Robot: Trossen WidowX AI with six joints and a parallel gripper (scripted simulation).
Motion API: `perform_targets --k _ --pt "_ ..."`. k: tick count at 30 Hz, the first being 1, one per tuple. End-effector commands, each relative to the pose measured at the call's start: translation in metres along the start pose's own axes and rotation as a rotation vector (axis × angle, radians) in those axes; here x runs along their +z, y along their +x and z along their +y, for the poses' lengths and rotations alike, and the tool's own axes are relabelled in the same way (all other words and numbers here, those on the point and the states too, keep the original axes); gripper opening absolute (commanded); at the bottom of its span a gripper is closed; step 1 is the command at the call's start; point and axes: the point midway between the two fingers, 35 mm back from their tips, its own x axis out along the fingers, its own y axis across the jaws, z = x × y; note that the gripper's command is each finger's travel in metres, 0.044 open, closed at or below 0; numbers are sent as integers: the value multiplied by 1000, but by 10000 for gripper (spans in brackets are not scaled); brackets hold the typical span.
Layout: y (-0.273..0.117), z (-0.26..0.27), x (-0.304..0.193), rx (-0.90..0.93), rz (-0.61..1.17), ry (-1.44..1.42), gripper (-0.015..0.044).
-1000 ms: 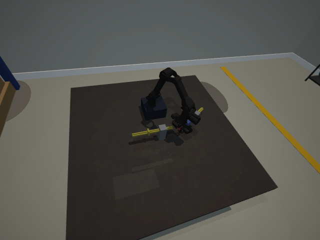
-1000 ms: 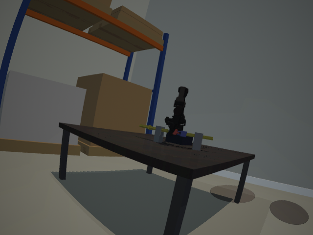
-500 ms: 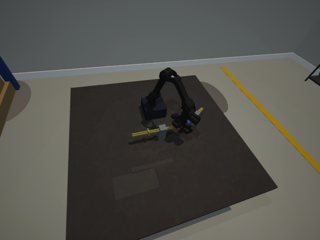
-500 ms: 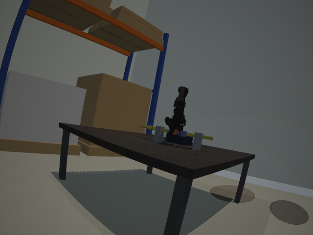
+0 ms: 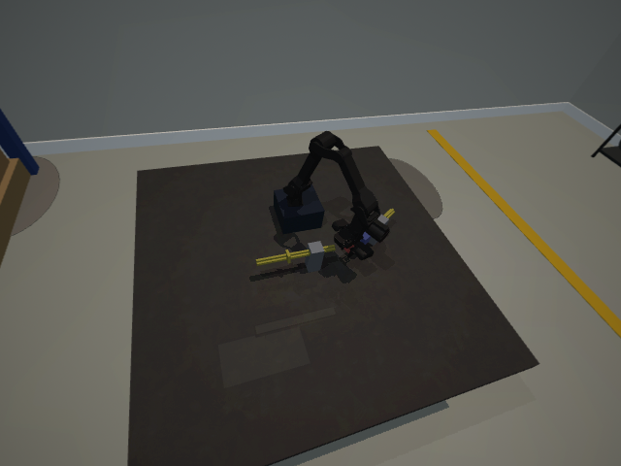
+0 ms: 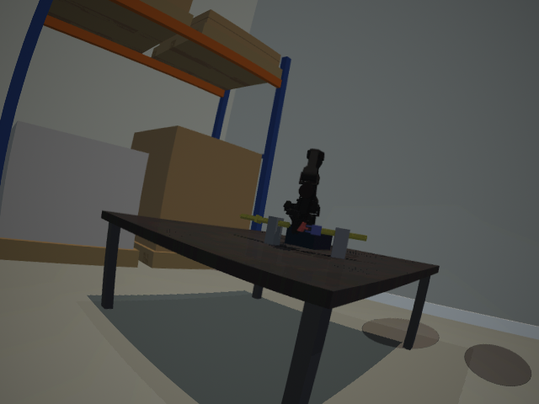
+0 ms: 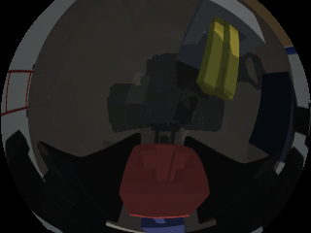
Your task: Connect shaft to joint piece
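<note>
The red joint piece (image 5: 349, 248) (image 6: 301, 226) (image 7: 165, 189) is between the fingers of my gripper (image 7: 162, 140), which is shut on it. Behind it a blue part (image 5: 366, 237) (image 6: 316, 230) (image 7: 163, 225) joins it to the fixed yellow shaft (image 5: 390, 214) (image 6: 357, 236), carried by a grey block (image 5: 382, 219) (image 6: 340, 243). The second yellow shaft (image 5: 272, 259) (image 6: 248, 216) (image 7: 220, 60) passes through the other grey block (image 5: 314, 258) (image 6: 273, 231) (image 7: 194, 34). Its near end stands apart from the joint piece. The opening's exact direction cannot be told.
The blocks stand on the dark table (image 5: 200, 311) (image 6: 243, 252). The arm's dark blue base (image 5: 302, 216) (image 6: 308, 240) (image 7: 273, 114) is behind them. The second shaft has a yellow collar (image 5: 288, 256) (image 6: 258, 218) on its far part.
</note>
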Motion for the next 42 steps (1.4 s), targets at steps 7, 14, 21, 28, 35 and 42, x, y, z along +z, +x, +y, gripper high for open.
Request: perform_targets --k 7,14,21,28,35,42 --pt "0 0 0 0 0 0 147" --pt "0 0 0 0 0 0 68" --pt "0 0 0 0 0 0 0" --pt "3 -4 0 -11 47 84 0" --pt "6 -9 -1 -21 101 180 0" --pt "8 -13 -3 -25 149 265 0"
